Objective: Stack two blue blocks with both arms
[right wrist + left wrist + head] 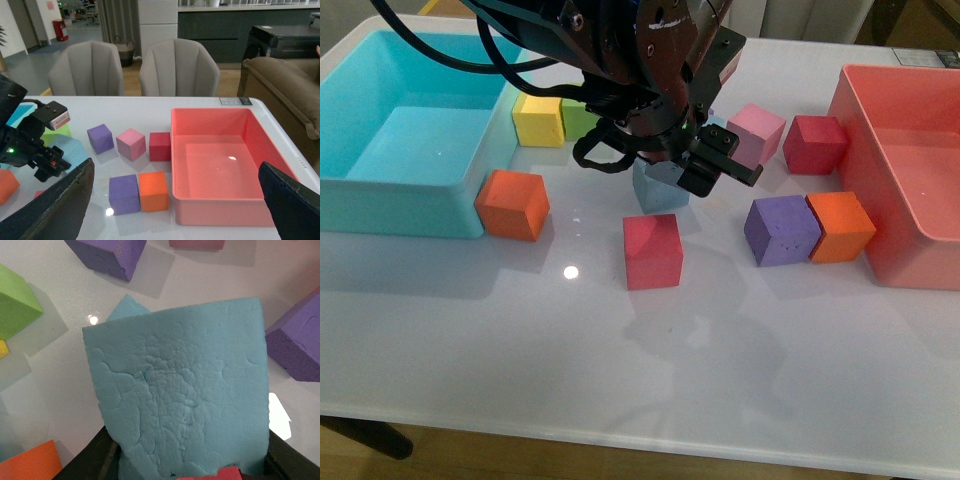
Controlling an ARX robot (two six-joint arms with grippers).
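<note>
My left gripper (pixel 660 172) is shut on a light blue block (pixel 658 194), low over the middle of the table and behind a red cube. In the left wrist view this blue block (pixel 180 390) fills the picture, with black fingers (pixel 92 462) at its sides. A corner of a second light blue block (pixel 127 307) peeks out beyond it; how the two touch is hidden. The right gripper (pixel 176 165) stands open and empty, high over the pink bin's side of the table. From there the blue block (pixel 70 150) shows under the left arm.
A teal bin (pixel 410 190) stands at the left and a pink bin (pixel 900 250) at the right. Loose cubes surround the gripper: orange (pixel 512 205), red (pixel 653 250), purple (pixel 781 230), orange (pixel 840 227), pink (pixel 756 133), dark red (pixel 814 144), yellow (pixel 539 120), green (pixel 578 118).
</note>
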